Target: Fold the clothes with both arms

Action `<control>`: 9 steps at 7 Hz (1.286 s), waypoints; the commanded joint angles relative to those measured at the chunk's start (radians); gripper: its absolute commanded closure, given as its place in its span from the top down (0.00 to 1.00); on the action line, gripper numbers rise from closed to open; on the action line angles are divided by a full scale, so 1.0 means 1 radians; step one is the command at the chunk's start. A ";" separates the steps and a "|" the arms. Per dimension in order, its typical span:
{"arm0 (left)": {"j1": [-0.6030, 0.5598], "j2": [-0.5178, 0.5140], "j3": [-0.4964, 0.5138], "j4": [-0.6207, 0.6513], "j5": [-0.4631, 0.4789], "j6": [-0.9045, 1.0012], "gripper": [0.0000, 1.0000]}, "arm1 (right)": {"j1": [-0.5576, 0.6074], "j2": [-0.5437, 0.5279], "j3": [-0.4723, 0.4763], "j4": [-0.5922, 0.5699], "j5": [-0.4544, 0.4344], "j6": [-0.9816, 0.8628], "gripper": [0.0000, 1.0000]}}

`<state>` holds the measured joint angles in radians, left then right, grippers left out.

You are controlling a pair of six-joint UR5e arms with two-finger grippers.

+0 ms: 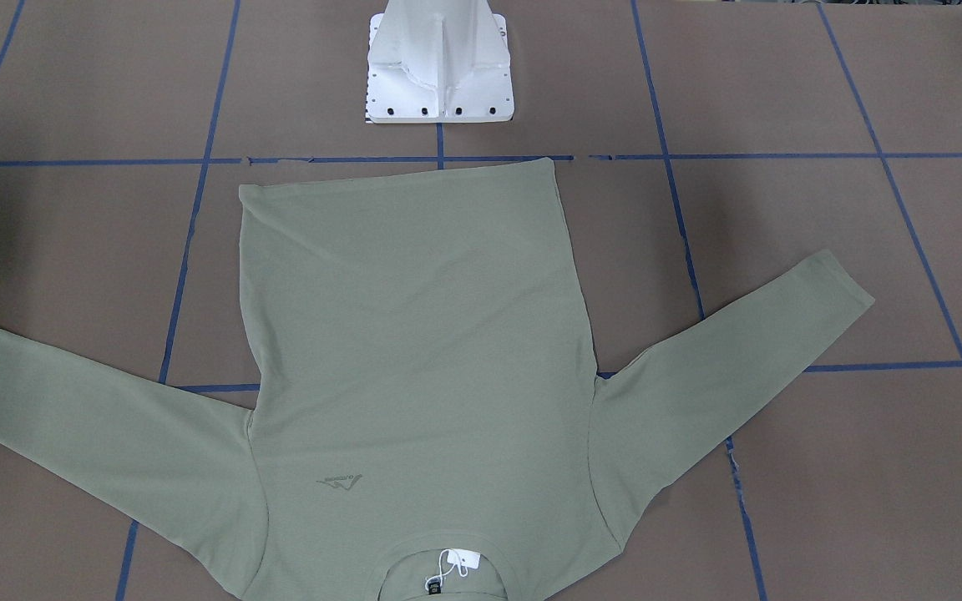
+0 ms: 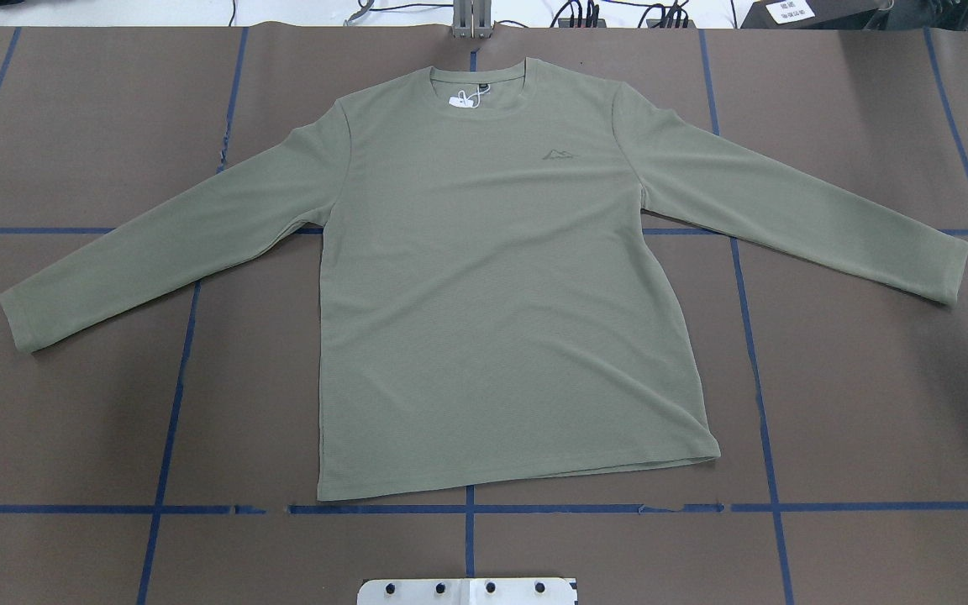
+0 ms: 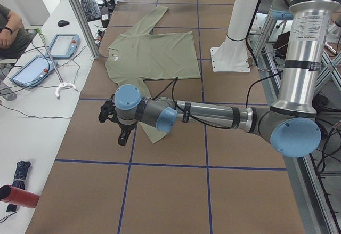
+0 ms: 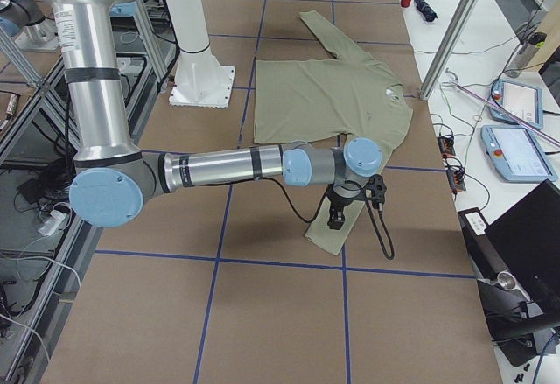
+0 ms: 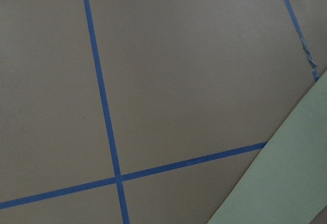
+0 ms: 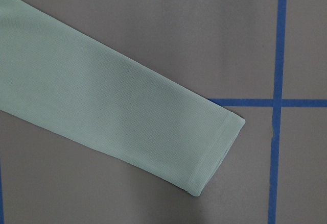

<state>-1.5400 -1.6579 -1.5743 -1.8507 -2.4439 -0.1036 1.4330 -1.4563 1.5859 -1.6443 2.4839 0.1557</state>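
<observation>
The sage-green long-sleeved shirt (image 2: 501,277) lies flat and face up on the brown table, sleeves spread to both sides, collar with white tag (image 2: 460,99) at the far edge. It also shows in the front view (image 1: 414,334). My left gripper (image 3: 122,135) hangs over the table beside the left sleeve's end; I cannot tell if it is open. The left wrist view shows only a sleeve edge (image 5: 286,183). My right gripper (image 4: 335,219) hangs over the right sleeve's cuff (image 6: 214,147); I cannot tell if it is open. Only the tip of my right gripper shows in the overhead view, and neither gripper shows in the front view.
The white pedestal base (image 1: 439,67) stands at the robot's side of the table, near the shirt's hem. Blue tape lines (image 2: 467,508) cross the brown surface. A side desk with tablets (image 3: 32,69), a red bottle (image 3: 18,196) and a seated person (image 3: 8,29) lie beyond the far edge.
</observation>
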 commanded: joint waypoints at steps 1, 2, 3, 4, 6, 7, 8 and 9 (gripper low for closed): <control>0.000 0.027 -0.027 -0.015 0.029 0.001 1.00 | 0.013 -0.012 -0.006 0.001 0.021 -0.001 1.00; 0.004 0.050 -0.032 -0.015 0.064 0.002 1.00 | 0.015 -0.010 0.003 0.003 0.014 -0.001 1.00; 0.003 0.090 -0.042 -0.021 0.062 0.002 1.00 | 0.015 -0.010 0.034 0.003 -0.002 0.004 1.00; 0.003 0.092 -0.079 -0.018 0.060 0.001 1.00 | 0.015 -0.003 0.037 0.004 -0.041 0.001 1.00; 0.006 0.104 -0.076 -0.019 0.019 -0.008 1.00 | 0.001 0.004 0.034 0.004 -0.123 0.013 1.00; 0.008 0.104 -0.075 -0.021 -0.003 -0.011 1.00 | -0.019 0.004 0.032 0.006 -0.153 0.018 1.00; 0.011 0.098 -0.072 -0.022 -0.048 -0.013 1.00 | -0.048 0.002 0.013 0.071 -0.158 0.018 1.00; 0.030 0.095 -0.064 -0.042 -0.044 -0.016 1.00 | -0.084 -0.004 -0.016 0.134 -0.158 0.047 1.00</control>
<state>-1.5262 -1.5590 -1.6453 -1.8768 -2.4722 -0.1161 1.3897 -1.4553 1.5992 -1.5808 2.3335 0.1790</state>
